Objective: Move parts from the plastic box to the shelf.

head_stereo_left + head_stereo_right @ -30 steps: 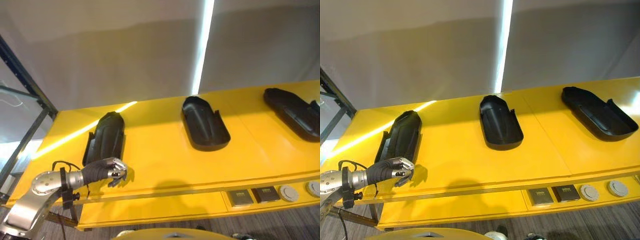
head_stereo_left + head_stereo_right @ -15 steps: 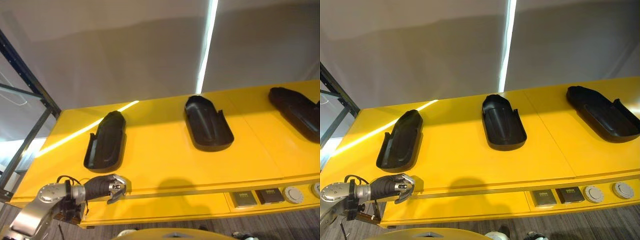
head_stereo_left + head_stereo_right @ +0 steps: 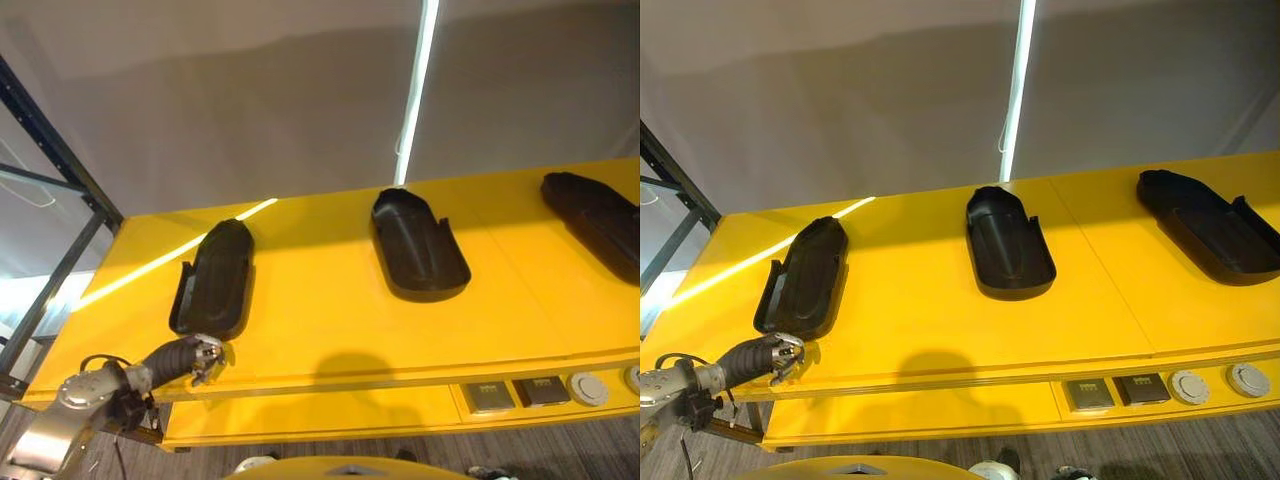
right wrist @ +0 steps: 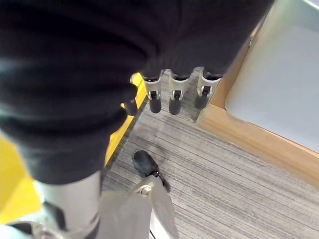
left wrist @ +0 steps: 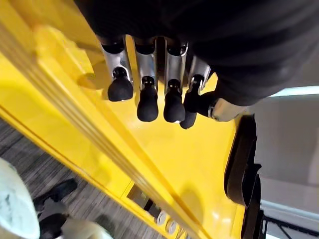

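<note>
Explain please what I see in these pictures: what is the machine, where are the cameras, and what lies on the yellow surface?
This is a two-armed humanoid robot. Two pictures come from cameras in its head, looking down at a yellow shelf; two come from cameras on its wrists. Three black plastic parts lie on the shelf: left part, middle part, right part. The left hand hovers at the shelf's front edge beside the left part, fingers curled, holding nothing. The right hand, open and holding nothing, hangs above the carpet.

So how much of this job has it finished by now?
Three black parts already lie on the yellow shelf. The left robot hand is curled and holds nothing at the shelf's front edge; the right robot hand holds nothing either. The box isn't visible, so the remainder is unclear.
</note>
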`<state>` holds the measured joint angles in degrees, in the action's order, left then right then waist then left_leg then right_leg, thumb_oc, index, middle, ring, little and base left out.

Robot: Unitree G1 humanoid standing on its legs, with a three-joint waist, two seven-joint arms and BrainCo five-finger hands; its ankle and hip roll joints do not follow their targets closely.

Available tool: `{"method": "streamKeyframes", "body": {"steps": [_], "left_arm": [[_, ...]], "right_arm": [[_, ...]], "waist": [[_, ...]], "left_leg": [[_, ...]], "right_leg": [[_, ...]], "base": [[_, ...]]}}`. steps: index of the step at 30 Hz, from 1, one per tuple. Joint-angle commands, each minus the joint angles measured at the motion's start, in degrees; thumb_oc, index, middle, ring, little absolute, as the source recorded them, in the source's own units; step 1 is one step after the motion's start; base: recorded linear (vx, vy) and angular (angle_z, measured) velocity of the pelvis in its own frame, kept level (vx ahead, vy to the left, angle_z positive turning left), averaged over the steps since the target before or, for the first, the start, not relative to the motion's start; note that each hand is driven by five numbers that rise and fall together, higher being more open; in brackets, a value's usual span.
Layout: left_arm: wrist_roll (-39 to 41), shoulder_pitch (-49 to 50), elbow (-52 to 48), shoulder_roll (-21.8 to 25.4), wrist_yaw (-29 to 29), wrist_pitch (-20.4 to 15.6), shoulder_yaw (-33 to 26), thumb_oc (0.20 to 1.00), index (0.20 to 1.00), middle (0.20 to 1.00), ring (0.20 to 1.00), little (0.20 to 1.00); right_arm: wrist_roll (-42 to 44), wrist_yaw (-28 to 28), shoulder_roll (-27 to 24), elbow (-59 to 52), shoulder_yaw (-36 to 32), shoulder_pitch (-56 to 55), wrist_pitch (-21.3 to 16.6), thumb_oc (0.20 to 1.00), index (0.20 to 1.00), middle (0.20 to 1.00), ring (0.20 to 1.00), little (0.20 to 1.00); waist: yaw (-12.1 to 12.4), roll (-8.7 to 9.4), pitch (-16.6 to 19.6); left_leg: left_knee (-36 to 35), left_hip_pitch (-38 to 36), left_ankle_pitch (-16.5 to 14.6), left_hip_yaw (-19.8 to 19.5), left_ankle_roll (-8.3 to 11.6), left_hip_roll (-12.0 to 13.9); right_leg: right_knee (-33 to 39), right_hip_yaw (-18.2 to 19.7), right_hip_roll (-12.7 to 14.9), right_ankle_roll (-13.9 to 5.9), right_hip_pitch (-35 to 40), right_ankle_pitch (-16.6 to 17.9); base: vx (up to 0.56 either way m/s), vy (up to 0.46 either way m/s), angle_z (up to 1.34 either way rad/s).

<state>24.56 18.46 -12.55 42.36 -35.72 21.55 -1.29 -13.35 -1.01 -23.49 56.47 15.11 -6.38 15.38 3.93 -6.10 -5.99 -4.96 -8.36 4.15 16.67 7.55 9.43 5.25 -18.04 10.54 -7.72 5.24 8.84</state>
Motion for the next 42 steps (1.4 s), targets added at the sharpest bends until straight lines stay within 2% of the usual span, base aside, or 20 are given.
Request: {"method": "streamKeyframes", "body": {"steps": [1, 15, 27, 33, 42], "left_arm": [[0.2, -2.8, -1.1, 0.0, 4.4, -5.5, -4.6, 0.2, 0.2, 0.2, 0.2, 0.2], [1.3, -3.7, 0.0, -1.8, 5.8, -7.0, -4.1, 0.2, 0.2, 0.2, 0.2, 0.2], [3.4, -4.7, 3.3, -3.2, 12.3, -7.6, -2.4, 0.2, 0.2, 0.2, 0.2, 0.2], [4.5, -6.5, 7.1, -5.4, 17.5, -8.8, -0.5, 0.2, 0.2, 0.2, 0.2, 0.2], [4.0, -6.6, 8.4, -7.1, 18.8, -10.8, 0.3, 0.2, 0.2, 0.2, 0.2, 0.2]], "right_arm": [[0.0, 0.0, -1.1, -1.3, 0.9, 2.8, 0.8, 1.0, 1.0, 1.0, 1.0, 1.0], [0.3, 0.5, -0.8, -2.1, 0.7, 2.0, 0.9, 1.0, 1.0, 1.0, 1.0, 1.0], [-0.2, 0.0, -0.9, -3.0, 0.9, 2.0, 1.6, 1.0, 1.0, 1.0, 1.0, 1.0], [-0.4, 0.1, -0.5, -3.7, 1.4, 2.0, 2.0, 1.0, 1.0, 1.0, 1.0, 1.0], [-0.2, 0.2, 0.0, -3.9, 1.3, 2.0, 2.4, 1.0, 1.0, 1.0, 1.0, 1.0]], "waist": [[0.2, 1.26, -5.1], [-0.2, 1.61, -5.5], [-1.0, 1.68, -5.7], [-1.6, 2.07, -5.8], [-1.7, 2.37, -5.9]], "left_leg": [[0.1, -2.9, -3.4, -0.5, -3.73, -3.0], [0.2, -2.8, -3.4, -0.1, -3.58, -2.8], [0.3, -3.1, -3.5, 0.5, -3.57, -2.9], [0.4, -3.3, -3.6, 0.8, -3.55, -2.7], [0.4, -3.5, -3.7, 0.9, -3.62, -2.7]], "right_leg": [[-0.3, -2.7, 0.3, -2.17, 6.4, -5.9], [-0.4, -2.7, 0.4, -2.18, 6.2, -6.0], [-0.5, -2.3, 0.4, -2.04, 6.2, -6.1], [-0.6, -2.1, 0.4, -1.87, 6.2, -6.2], [-0.6, -2.1, 0.3, -1.74, 6.4, -6.2]], "base": [[0.0, 0.0, 0.0], [0.0, 0.0, 0.0], [0.0, 0.001, 0.0], [0.0, 0.0, 0.0], [0.0, -0.003, 0.0]]}}
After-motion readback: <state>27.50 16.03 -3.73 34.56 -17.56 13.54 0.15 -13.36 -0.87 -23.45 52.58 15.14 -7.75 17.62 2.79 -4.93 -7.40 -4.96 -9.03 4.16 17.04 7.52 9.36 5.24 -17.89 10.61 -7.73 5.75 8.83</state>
